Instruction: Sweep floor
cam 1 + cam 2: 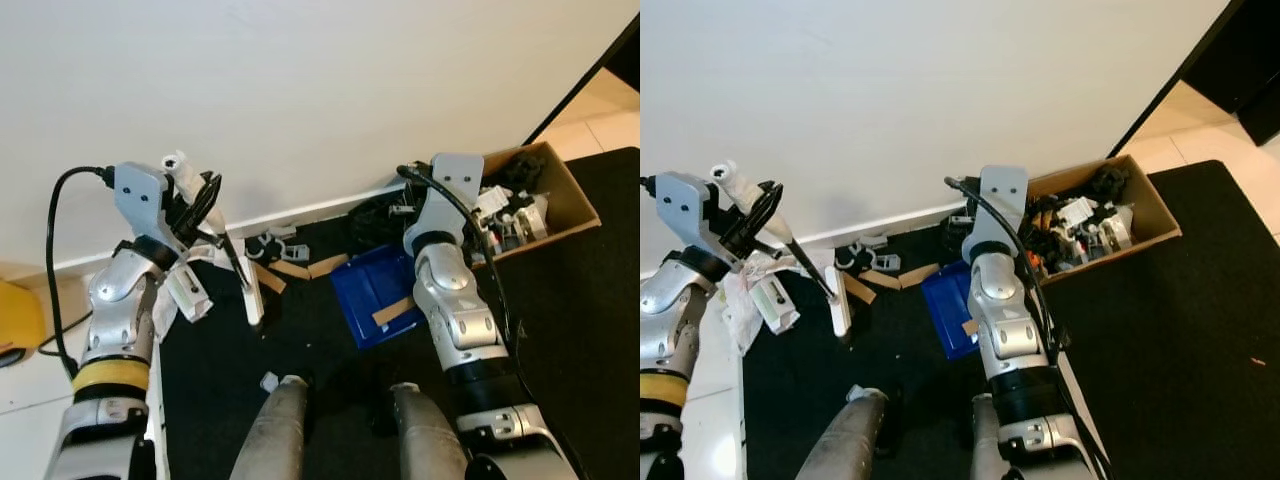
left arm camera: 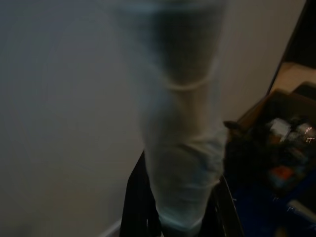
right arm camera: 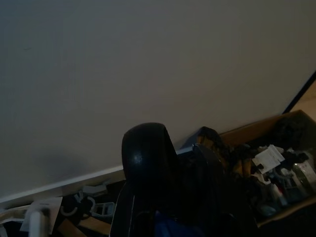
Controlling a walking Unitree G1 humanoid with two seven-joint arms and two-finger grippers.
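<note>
The left gripper (image 1: pixel 200 205) is closed around the white handle of a small brush (image 1: pixel 252 295), whose head rests on the black mat (image 1: pixel 320 340) near the baseboard. The right gripper (image 3: pixel 163 197) grips the handle of a blue dustpan (image 1: pixel 375 290), which lies flat on the mat beside the brush with one cardboard strip (image 1: pixel 392 311) already on it. More cardboard scraps (image 1: pixel 290 268) and white plastic clips (image 1: pixel 268 243) lie between brush and pan, against the wall, so the sweeping looks only started. A cardboard box (image 1: pixel 565 195) of clutter stands beyond the right arm.
</note>
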